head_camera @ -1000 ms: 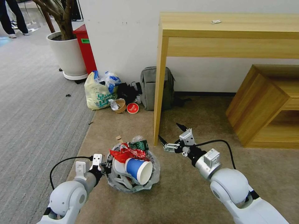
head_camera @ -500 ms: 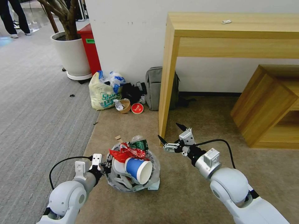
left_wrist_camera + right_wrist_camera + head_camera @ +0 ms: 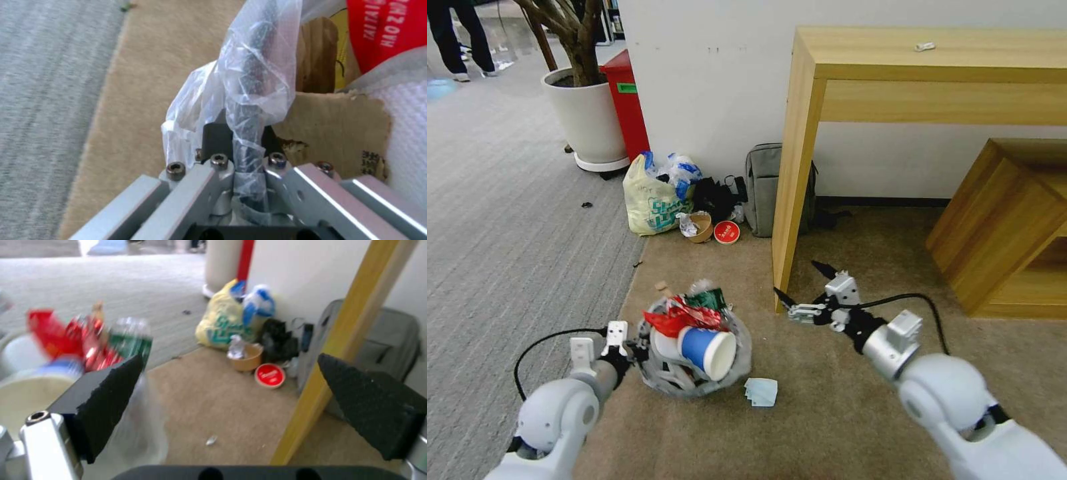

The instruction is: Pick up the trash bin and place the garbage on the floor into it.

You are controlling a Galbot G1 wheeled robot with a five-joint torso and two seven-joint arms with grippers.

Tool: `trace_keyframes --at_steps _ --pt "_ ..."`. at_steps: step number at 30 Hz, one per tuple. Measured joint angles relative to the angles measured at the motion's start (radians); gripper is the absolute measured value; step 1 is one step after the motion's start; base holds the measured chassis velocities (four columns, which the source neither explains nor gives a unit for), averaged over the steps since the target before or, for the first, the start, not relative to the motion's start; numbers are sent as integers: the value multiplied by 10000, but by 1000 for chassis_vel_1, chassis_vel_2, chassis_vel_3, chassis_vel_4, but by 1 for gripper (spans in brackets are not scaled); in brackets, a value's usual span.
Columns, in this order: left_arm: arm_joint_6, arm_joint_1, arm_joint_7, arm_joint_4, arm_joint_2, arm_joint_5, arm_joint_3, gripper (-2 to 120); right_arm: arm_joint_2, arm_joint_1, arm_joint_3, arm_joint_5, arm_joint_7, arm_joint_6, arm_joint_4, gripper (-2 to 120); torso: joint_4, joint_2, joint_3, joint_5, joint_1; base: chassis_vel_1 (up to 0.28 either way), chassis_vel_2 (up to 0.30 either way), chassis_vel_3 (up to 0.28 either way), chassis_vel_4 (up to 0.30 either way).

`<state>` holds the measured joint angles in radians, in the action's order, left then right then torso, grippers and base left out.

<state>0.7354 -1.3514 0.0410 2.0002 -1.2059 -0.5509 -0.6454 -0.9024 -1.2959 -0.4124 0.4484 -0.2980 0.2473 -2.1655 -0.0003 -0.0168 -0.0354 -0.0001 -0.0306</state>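
The trash bin [image 3: 662, 373], black and lined with a crinkly clear bag, hangs tilted from my left gripper [image 3: 635, 348]. That gripper is shut on the bin's bagged rim [image 3: 244, 146]. Garbage is heaped in the bin: a blue paper cup [image 3: 706, 350], red wrappers [image 3: 675, 320], a green crushed bottle [image 3: 707, 298] and cardboard [image 3: 338, 130]. A small pale folded paper [image 3: 760, 391] lies on the beige floor [image 3: 840, 400] just right of the bin. My right gripper [image 3: 798, 280] hovers open and empty beside the table leg, its black fingers [image 3: 111, 396] spread wide.
A wooden table's leg [image 3: 792, 187] stands right behind the right gripper. A low wooden cabinet [image 3: 1000, 227] is at the right. Against the wall sit a tied yellowish bag [image 3: 654, 193], a brown bowl [image 3: 700, 227], a red lid [image 3: 727, 232] and a grey backpack [image 3: 764, 187]. Grey ribbed carpet [image 3: 507, 233] lies left.
The camera has shifted, sliding the room rightward in the picture. My left gripper has carried the bin a little to the left, uncovering the pale paper on the floor. The right gripper stays open.
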Motion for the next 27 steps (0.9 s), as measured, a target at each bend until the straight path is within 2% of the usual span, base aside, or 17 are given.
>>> trace_keyframes --at_steps 2,3,6,7,9,10,13,14,15,18,20,22,27 --pt "0 8 16 -74 3 -62 -293 0 221 -453 -356 78 -898 -290 290 100 2 -1 0 2 0 0 0 0 0" --pt "0 8 16 -74 3 -62 -293 0 221 -453 -356 78 -898 -290 290 100 2 -1 0 2 0 0 0 0 0" --pt "0 38 47 -164 12 -144 -528 0 345 -879 -604 37 -2020 -675 1067 100 -1 0 0 0 0 0 0 0 0" --pt "0 38 47 -164 12 -144 -528 0 345 -879 -604 37 -2020 -675 1067 100 -1 0 0 0 0 0 0 0 0" --pt "0 51 63 -202 57 -203 -668 0 417 -877 -645 -175 -3041 -906 1853 100 0 0 0 2 0 0 0 0 0" --pt "0 51 63 -202 57 -203 -668 0 417 -877 -645 -175 -3041 -906 1853 100 0 0 0 2 0 0 0 0 0" --pt "0 39 53 -226 153 -248 -798 0 668 -469 -371 -433 -4312 -1100 2971 100 -2 0 0 2 0 0 0 0 0" --pt "0 39 53 -226 153 -248 -798 0 668 -469 -371 -433 -4312 -1100 2971 100 -2 0 0 2 0 0 0 0 0" --pt "0 1 34 -216 182 -262 -865 0 877 103 56 -522 -5128 -1215 3689 100 -2 -1 0 2 0 0 0 0 0" --pt "0 -51 6 -171 180 -265 -867 0 1199 1540 1140 -814 -6506 -1678 5233 100 7 0 -1 2 0 0 0 0 0" --pt "0 4 5 -176 178 -263 -782 0 1232 1862 1377 -999 -6904 -1760 5673 100 10 0 -1 3 0 0 0 0 0" --pt "0 92 -25 -207 165 -251 -662 0 1147 2295 1735 -1482 -7238 -1981 6363 100 -6 0 -1 -6 0 0 0 0 0" --pt "-1 53 -62 -212 99 -216 -665 0 576 3073 2527 -2319 -7224 -2347 7503 100 -4 0 -1 3 0 0 0 0 0"
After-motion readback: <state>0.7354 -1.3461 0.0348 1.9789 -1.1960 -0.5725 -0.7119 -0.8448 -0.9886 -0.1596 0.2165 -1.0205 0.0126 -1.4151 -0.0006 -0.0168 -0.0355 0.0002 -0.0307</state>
